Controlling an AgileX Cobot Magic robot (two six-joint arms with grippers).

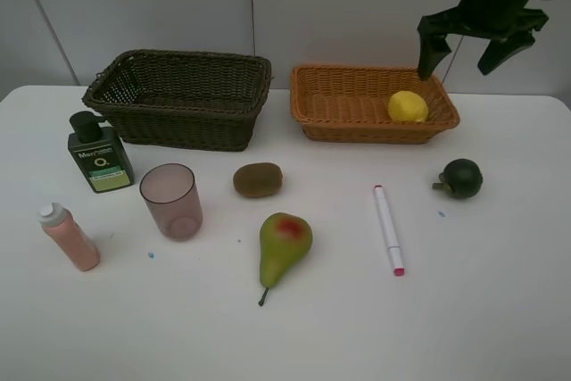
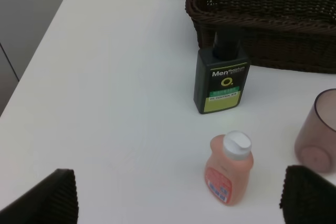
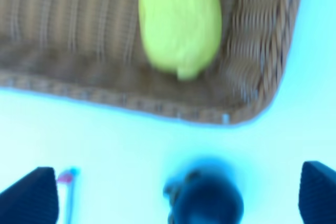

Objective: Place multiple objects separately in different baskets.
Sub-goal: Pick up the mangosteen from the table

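Lying in tan basket (image 1: 375, 132), lemon (image 1: 408, 106) near raised right gripper (image 1: 458, 70)

White table (image 1: 500, 318) with rounded corners, pale grey panelled wall (image 1: 348, 6) behind, vertical seams (image 1: 252, 2), soft even light

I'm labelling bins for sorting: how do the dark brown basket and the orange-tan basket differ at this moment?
The dark brown basket is deeper, with taller walls; the orange-tan basket is shallower. Nothing shows inside the dark brown basket, while the orange-tan basket holds a lemon. In the high view the dark brown basket stands left of the orange-tan basket. Both are rectangular woven wicker, upright, side by side.
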